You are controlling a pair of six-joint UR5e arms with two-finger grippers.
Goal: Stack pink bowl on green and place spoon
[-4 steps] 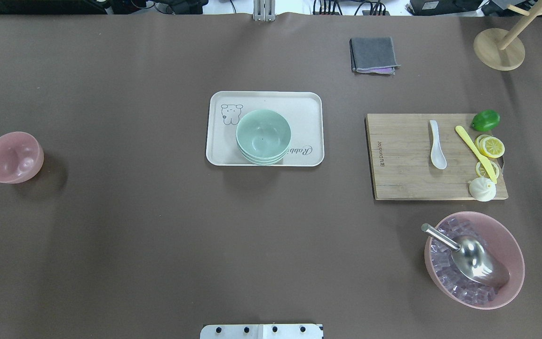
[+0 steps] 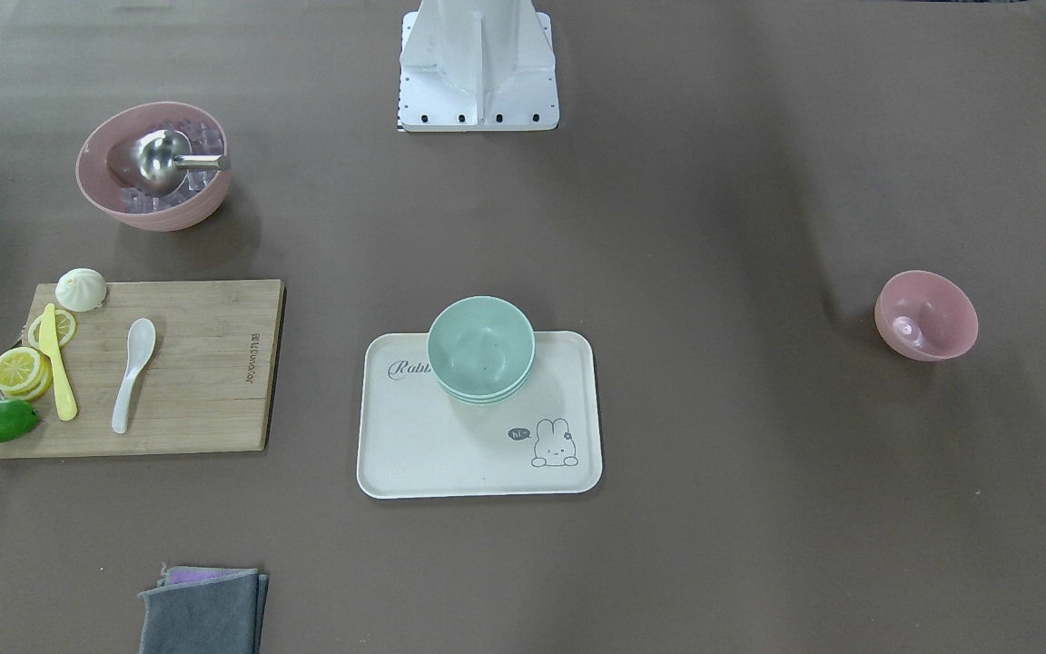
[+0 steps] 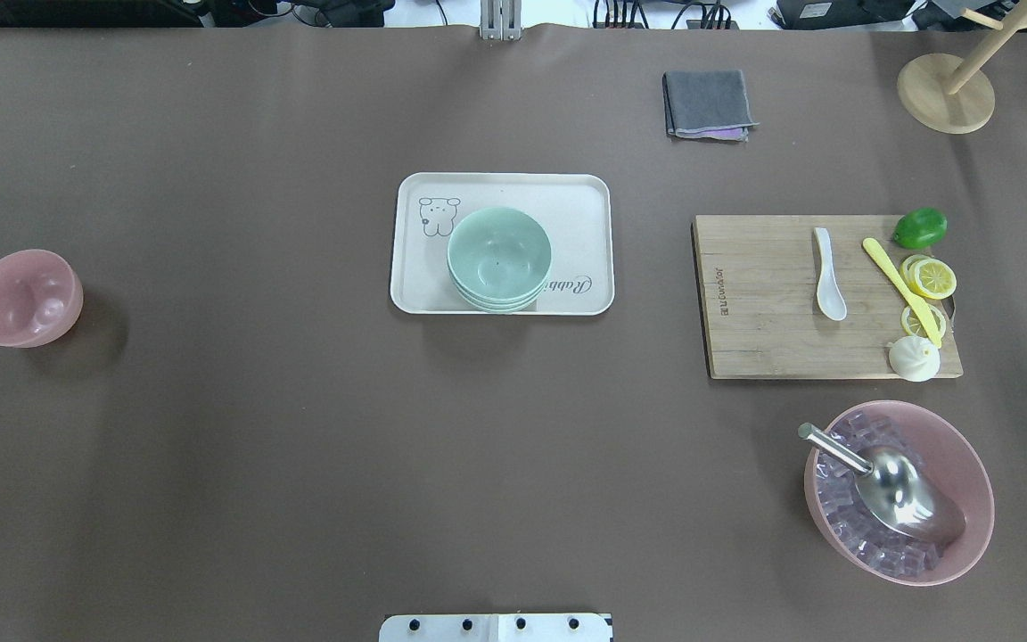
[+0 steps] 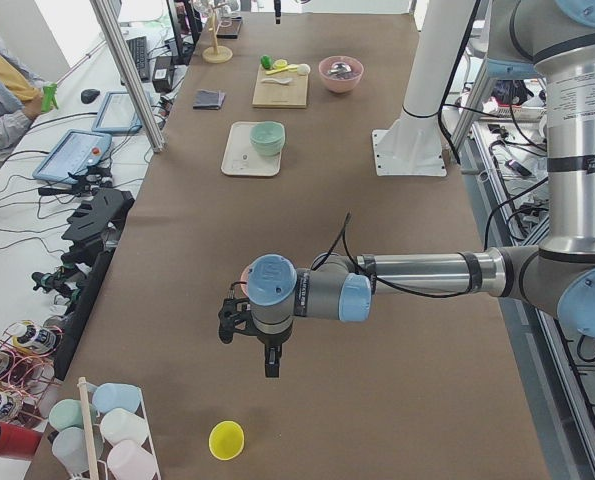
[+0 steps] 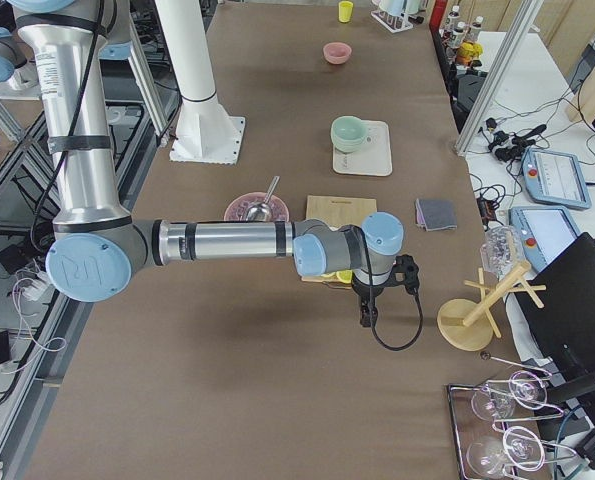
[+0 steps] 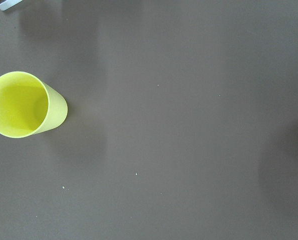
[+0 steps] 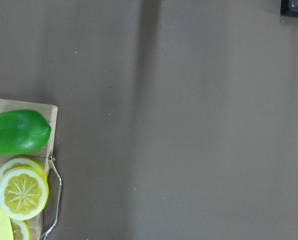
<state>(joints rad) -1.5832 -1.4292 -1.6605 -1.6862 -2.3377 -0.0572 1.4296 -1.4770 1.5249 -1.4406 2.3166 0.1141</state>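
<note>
A small pink bowl (image 3: 23,297) stands alone at the table's left end; it also shows in the front-facing view (image 2: 926,315). A stack of green bowls (image 3: 498,259) sits on a white tray (image 3: 585,192) at the table's middle. A white spoon (image 3: 828,274) lies on a wooden cutting board (image 3: 754,303). My left gripper (image 4: 270,365) shows only in the exterior left view, pointing down beyond the pink bowl's end of the table. My right gripper (image 5: 367,315) shows in the exterior right view, past the board, and at the top edge of the exterior left view. I cannot tell whether either is open.
A large pink bowl (image 3: 968,464) of ice cubes holds a metal scoop. A lime (image 3: 919,227), lemon slices, a yellow knife and a bun lie at the board's right edge. A grey cloth (image 3: 708,103) and a wooden stand (image 3: 945,92) are at the back. A yellow cup (image 6: 23,104) stands under my left wrist.
</note>
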